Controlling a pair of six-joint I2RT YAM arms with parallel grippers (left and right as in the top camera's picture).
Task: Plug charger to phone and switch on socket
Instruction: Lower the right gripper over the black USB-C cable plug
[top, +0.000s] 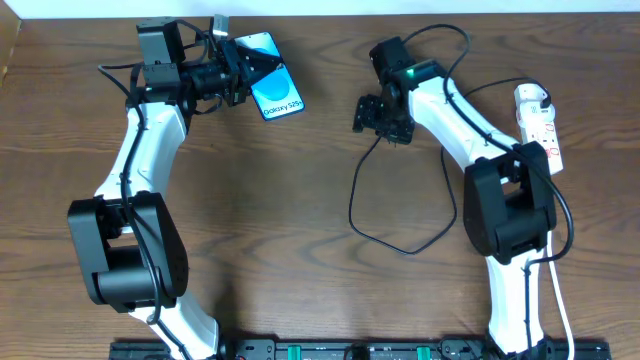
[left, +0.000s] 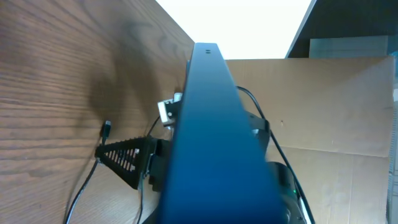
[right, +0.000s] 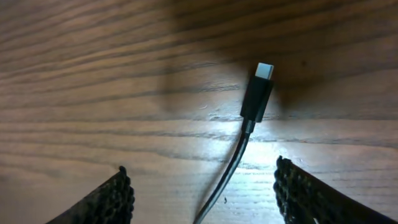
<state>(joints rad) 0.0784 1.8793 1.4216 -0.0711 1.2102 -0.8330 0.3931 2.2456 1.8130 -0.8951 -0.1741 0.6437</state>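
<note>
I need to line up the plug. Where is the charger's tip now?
In the right wrist view, the charger's tip lies on the table, untouched, just ahead of the open right gripper.

1 phone (top: 274, 92); 1 charger (right: 255, 101); 1 socket (top: 539, 127); 2 arms: left arm (top: 135, 150), right arm (top: 460, 120); 1 table (top: 290, 290).

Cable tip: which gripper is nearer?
Right. The right gripper hangs open directly over the cable tip; the left gripper is far off on the other side, shut on the phone.
</note>
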